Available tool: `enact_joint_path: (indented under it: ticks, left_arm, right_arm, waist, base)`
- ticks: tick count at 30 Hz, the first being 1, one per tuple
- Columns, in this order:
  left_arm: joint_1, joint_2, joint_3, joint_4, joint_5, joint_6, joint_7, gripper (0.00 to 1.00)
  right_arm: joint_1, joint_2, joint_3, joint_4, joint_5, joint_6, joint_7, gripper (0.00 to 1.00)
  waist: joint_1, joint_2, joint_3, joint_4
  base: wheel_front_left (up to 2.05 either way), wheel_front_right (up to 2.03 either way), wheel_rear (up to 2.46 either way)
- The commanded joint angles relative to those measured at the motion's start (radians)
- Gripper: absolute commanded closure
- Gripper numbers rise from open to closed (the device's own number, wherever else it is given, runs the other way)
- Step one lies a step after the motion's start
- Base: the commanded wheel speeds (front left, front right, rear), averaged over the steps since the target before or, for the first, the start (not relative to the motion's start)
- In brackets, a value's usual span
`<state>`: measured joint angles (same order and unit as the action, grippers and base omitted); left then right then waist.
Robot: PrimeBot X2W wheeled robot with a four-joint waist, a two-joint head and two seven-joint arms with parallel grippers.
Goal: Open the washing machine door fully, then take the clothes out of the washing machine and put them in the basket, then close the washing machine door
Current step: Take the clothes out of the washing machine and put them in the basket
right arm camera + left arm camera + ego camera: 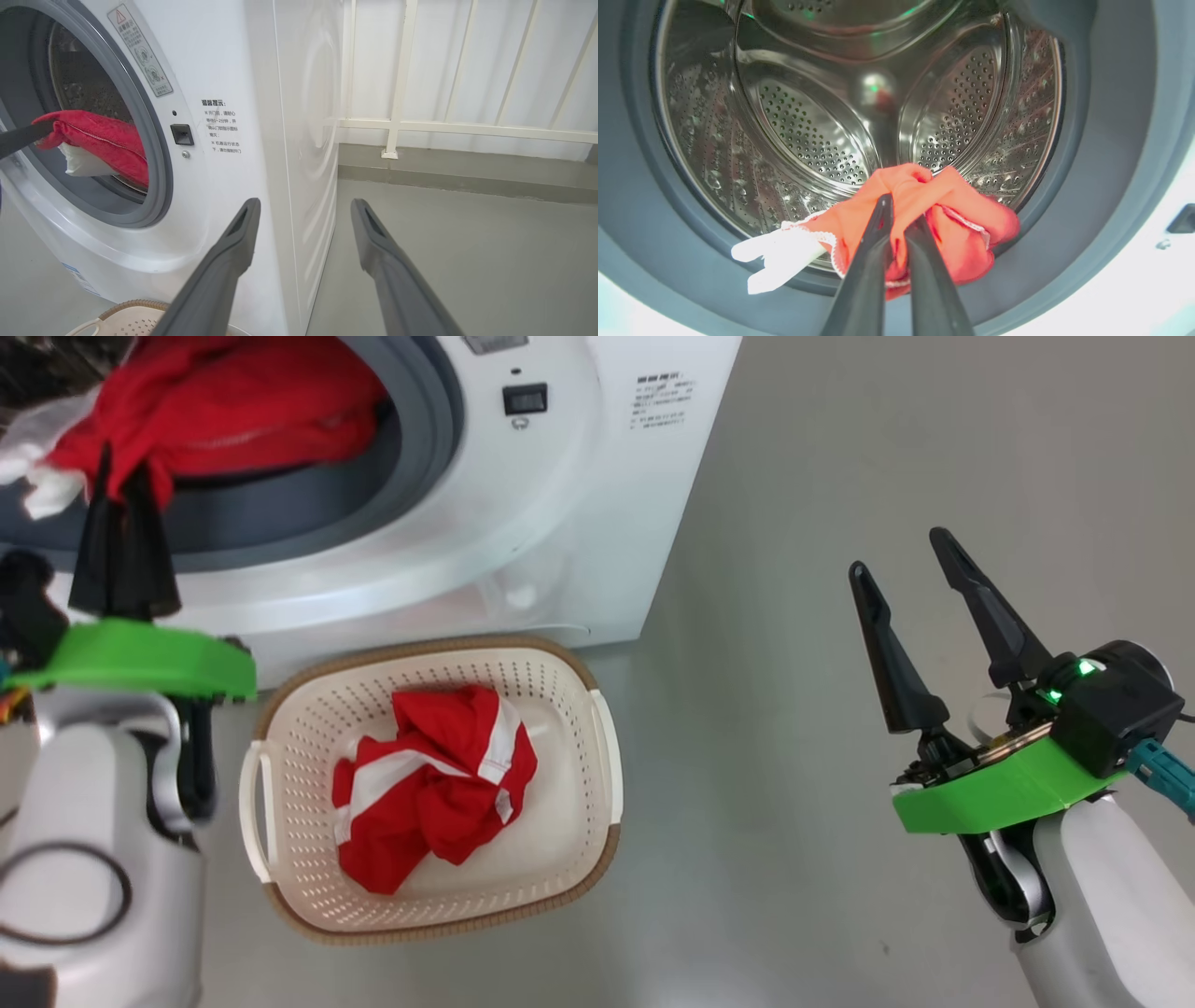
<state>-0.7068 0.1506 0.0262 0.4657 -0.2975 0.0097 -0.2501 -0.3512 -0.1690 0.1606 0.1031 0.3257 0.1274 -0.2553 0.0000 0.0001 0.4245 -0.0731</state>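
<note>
- A bright red soft garment with a white lace-edged part (957, 205) hangs at the mouth of the white boxy front-loading washing machine (579, 523). It sits in front of the perforated steel drum (808, 135).
- The left gripper (900, 212) has it: the two long dark fingers are pinched together on a fold of the red cloth, and the white part dangles to one side.
- A second red garment with white stripes (429, 793) lies crumpled in the middle of the small cream-white perforated plastic basket with a brown woven-look rim (420, 647).
- The basket stands on the grey floor (840, 448), close to the foot of the machine and below its opening.
- The lower lip of the grey rubber ring (429, 439) lies between the held garment and the basket.
- The right gripper (898, 553) hovers well off to the right over the floor, its fingers spread wide and holding nothing.
- A small black latch socket (525, 399) and a printed label (661, 399) sit on the machine's front. A white railing (402, 70) runs beyond its side.
- Count: two red garments, one basket, one machine, two grippers.
</note>
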Motion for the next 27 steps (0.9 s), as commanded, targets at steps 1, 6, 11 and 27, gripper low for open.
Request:
enact_joint_path:
  ticks: [1,6,11,27]
  left_arm:
    - [0.041,0.028,0.035,-0.058,0.018,0.006,-0.012,1.0]
    - [0.127,0.0,0.041,-0.127,0.027,-0.004,-0.012,1.0]
    - [0.184,-0.016,0.052,-0.181,0.03,-0.014,-0.012,1.0]
    - [0.404,-0.064,0.04,-0.429,0.025,-0.015,0.004,1.0]
  right_arm:
    - [0.024,0.005,0.017,-0.018,0.009,0.003,-0.006,0.0]
    - [0.056,0.005,0.003,-0.01,0.006,0.003,-0.006,0.0]
    - [0.075,0.006,0.005,-0.006,0.001,0.003,-0.006,0.0]
    - [0.139,0.019,0.026,0.023,-0.004,0.003,-0.006,0.0]
  waist:
    - [0.0,-0.0001,-0.035,0.005]
    - [0.0,-0.0001,-0.084,0.024]
    - [0.0,-0.0001,-0.122,0.033]
    - [0.0,-0.0001,-0.271,0.045]
  base:
    - [0.0,0.0,0.0]
    - [0.0,0.0,0.0]
    - [0.0,0.0,0.0]
    - [0.0,0.0,0.0]
